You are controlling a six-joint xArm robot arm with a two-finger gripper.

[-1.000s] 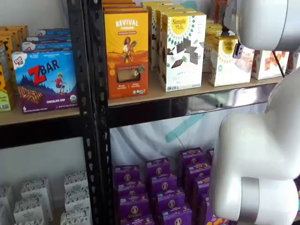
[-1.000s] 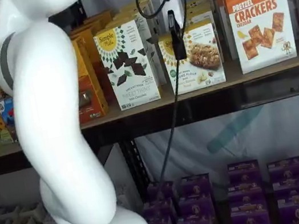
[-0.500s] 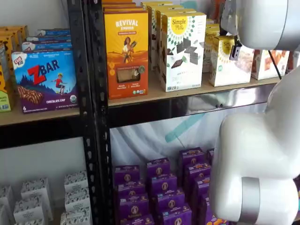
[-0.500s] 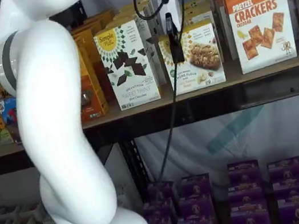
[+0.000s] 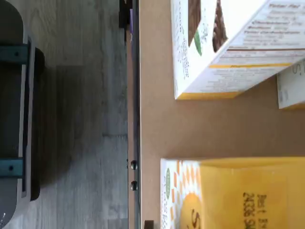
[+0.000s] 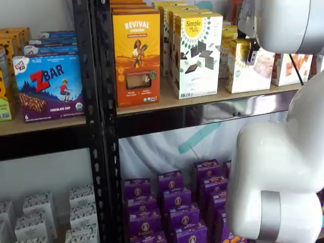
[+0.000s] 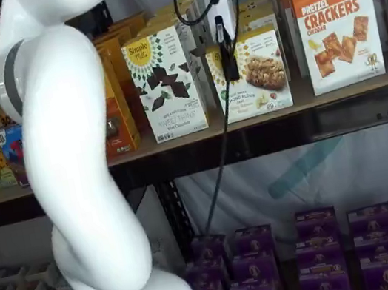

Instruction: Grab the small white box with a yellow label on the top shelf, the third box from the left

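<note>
Before me I see an orange Revival carton (image 6: 136,55) beside a tall white carton with dark squares (image 6: 196,54), a Pretzel Crackers box (image 7: 334,15) farther along, a purple ZBar box (image 6: 48,87) on a neighbouring bay, and purple boxes (image 6: 174,202) stacked below

Shop: stocked shelves (image 6: 167,104) w/ cartons (image 7: 335,15)

You're looking at a small white box with a yellow label (image 7: 257,74) showing a yellow sunburst. The taller carton (image 7: 165,82) is wearing dark brown squares on white; the cracker carton (image 7: 334,13) is glowing orange.
</note>
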